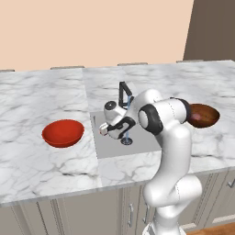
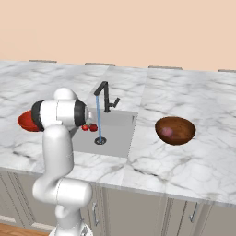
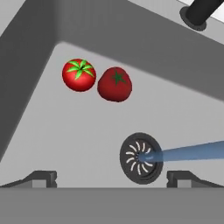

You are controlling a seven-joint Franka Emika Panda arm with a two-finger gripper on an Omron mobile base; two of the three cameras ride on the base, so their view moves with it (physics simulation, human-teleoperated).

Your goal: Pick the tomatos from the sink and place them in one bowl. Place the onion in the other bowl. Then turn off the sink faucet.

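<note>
Hand view first: the tool (image 3: 111, 179) has its two dark fingertips (image 3: 41, 178) spread wide apart at the bottom of the picture, with nothing between them. Just beyond them lies the round dark drain (image 3: 141, 158) in the grey floor of the sink (image 3: 52, 144), and a thin blue stream of water (image 3: 188, 151) runs into the drain from the right. Farther on, near the basin's back corner, sit the two tomatos: the brighter tomato (image 3: 78, 75) with a green star top and, just beside it and possibly touching, the darker tomato (image 3: 114, 84). Both are well apart from the fingertips. At the top right edge the black base of the sink faucet (image 3: 199, 12) stands on the rim.

Left base view shows the white arm bent forward over the sink (image 1: 110, 149), the tool (image 1: 106, 130) hanging low over the basin near the drain. The faucet (image 1: 124, 95) rises behind the hand. On the white marble table (image 1: 46, 101), the bright red-orange bowl (image 1: 63, 133) sits left of the sink, holding nothing visible, and the dark brown bowl (image 1: 203, 115) sits to the right, partly behind the arm.

Right base view shows water falling from the faucet (image 2: 105, 96) spout to the drain, the tomatos (image 2: 90, 127) beside the arm, and the pinkish-purple onion (image 2: 167, 132) lying inside the brown bowl (image 2: 175, 130).
</note>
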